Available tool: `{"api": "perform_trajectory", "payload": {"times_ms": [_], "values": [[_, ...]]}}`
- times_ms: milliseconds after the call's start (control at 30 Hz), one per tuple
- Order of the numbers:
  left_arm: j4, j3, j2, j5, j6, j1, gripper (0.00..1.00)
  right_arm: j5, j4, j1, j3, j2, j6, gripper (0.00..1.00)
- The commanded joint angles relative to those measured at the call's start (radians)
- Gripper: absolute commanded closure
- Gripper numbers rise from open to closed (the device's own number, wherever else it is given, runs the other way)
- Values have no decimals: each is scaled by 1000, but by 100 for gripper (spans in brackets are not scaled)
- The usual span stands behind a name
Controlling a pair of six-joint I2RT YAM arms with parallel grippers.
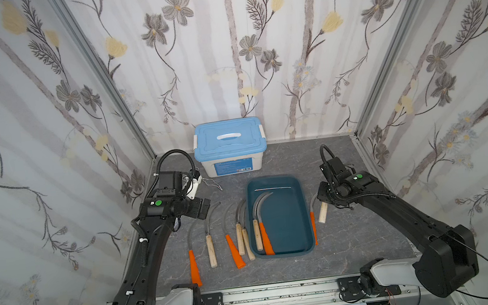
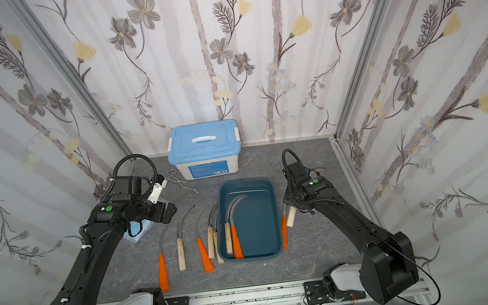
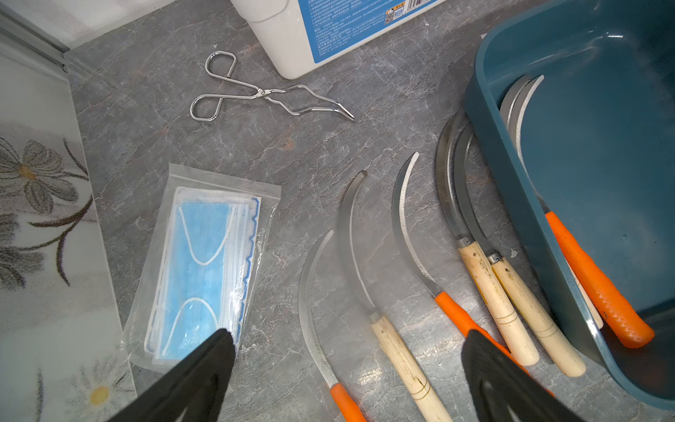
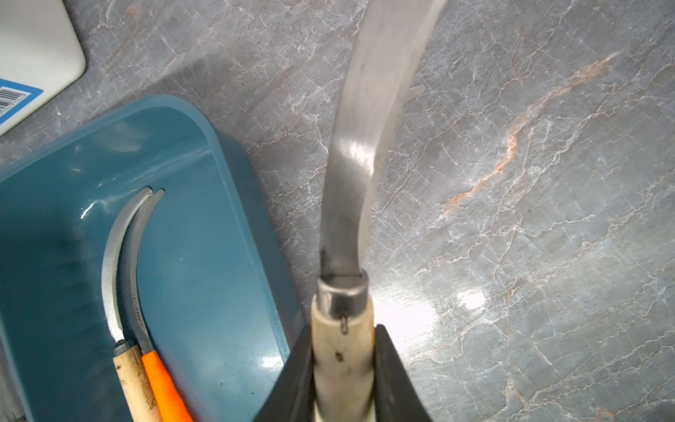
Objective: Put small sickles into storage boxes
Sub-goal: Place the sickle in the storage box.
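Tabletop (image 1: 356, 240) grey, marbled. Teal storage box (image 1: 287, 217) lidless, a little right of centre, long sides running from front edge to back edge. Inside, along its left wall: wooden-handled sickle (image 1: 257, 234) and orange-handled sickle (image 1: 266, 240), side by side and touching, blades curved toward the back edge. Right gripper (image 4: 343, 369) clamped on the pale handle of a third sickle (image 4: 350, 175), just behind the metal collar; blade out ahead over bare tabletop, just beside the box's right wall. Orange sickle (image 1: 313, 228) flat on the tabletop along that same wall. Left gripper (image 3: 347, 343) spread wide, nothing between the fingers, over the row of five sickles (image 3: 399, 219) left of the box, handles toward the front edge. Wire tongs (image 3: 270, 95) and bagged face masks (image 3: 204, 263) toward the left edge. White box with blue lid (image 1: 229, 145) at the back edge.
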Motion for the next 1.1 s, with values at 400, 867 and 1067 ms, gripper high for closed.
{"api": "perform_trajectory", "payload": {"times_ms": [400, 867, 1067], "values": [[16, -1, -4, 10, -1, 0, 0, 33, -46, 147, 210, 120, -39, 83], [15, -1, -12, 4, 4, 0, 0, 16, -53, 305, 357, 299, -12, 84], [17, -4, -16, 9, 6, 0, 0, -3, -44, 356, 389, 352, -1, 84]]}}
